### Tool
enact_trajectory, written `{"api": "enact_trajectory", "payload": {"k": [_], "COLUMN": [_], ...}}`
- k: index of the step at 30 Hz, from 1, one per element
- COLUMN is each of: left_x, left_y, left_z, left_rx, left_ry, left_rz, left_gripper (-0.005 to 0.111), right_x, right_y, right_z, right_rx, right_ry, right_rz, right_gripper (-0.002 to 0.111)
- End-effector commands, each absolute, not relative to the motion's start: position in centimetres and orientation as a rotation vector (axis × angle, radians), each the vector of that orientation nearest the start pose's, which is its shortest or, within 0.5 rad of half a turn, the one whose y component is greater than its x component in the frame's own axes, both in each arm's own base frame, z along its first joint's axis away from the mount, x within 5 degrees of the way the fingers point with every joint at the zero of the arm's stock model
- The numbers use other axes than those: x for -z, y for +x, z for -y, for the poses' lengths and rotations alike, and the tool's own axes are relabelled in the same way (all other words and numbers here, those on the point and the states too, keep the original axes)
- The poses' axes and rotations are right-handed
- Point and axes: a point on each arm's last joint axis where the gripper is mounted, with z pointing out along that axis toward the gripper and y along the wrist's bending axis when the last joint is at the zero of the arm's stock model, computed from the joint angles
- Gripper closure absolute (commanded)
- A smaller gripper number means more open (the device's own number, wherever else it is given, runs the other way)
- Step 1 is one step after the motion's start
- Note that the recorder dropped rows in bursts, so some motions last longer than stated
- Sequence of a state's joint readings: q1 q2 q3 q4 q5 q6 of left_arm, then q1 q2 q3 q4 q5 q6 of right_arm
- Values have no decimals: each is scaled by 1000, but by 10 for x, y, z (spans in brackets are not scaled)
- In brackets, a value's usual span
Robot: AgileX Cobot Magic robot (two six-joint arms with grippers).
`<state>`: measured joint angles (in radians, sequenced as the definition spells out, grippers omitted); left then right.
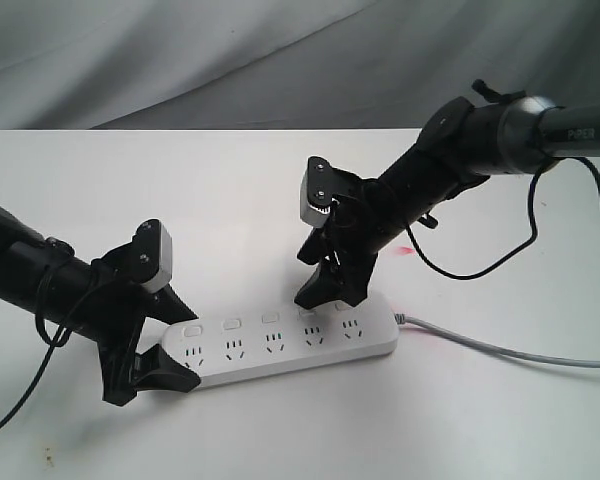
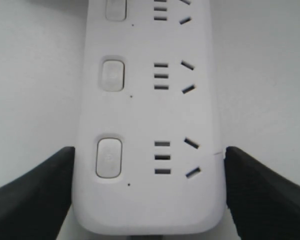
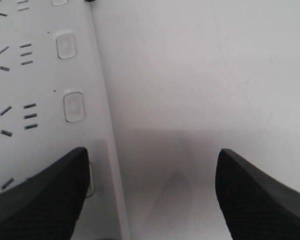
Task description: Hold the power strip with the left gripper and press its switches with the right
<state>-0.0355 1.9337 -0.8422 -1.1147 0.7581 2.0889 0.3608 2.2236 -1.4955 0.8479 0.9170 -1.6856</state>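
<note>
Your white table [image 1: 230, 200] carries the power strip [image 1: 280, 345] lying flat around the middle, and you can see the grey cord [image 1: 500, 348] trailing right across the tabletop.

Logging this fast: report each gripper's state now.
Left gripper: shut on the power strip, at its end.
Right gripper: open, holding nothing, one finger over a switch.

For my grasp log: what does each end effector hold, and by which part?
The left end effector clamps the power strip at its cordless end; the right end effector holds nothing.
</note>
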Motion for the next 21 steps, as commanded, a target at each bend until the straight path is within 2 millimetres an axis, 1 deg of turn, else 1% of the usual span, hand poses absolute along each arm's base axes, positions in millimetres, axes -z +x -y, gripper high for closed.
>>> {"api": "enact_trajectory", "payload": {"k": [1,7,13,15,17,21], "left_x": [-105,-105,-105,-105,-105,-105], "left_y": [301,301,301,301,301,301], "left_z": [68,68,68,68,68,68], "left_rx": [654,654,654,654,654,654], "left_ry": [1471,1471,1471,1471,1471,1471], "left_rz": [-2114,-2114,-2114,-2114,-2114,-2114], "left_gripper": [107,107,107,107,107,107], "right_x": [-116,-113,-100,-93,-90,-90], "right_y": [384,383,379,377,376,378], "right_z": [-202,-200,-205,-207,-209,-208], "right_rx": [-710,-697,-704,-682,-633,-619], "right_ry": [-1835,-1854,-1895,-1927,-1950,-1937], "right_rz": [-1908,-1932,-1943,-1959,-1969,-1978], "right_gripper": [43,43,43,43,43,43]}}
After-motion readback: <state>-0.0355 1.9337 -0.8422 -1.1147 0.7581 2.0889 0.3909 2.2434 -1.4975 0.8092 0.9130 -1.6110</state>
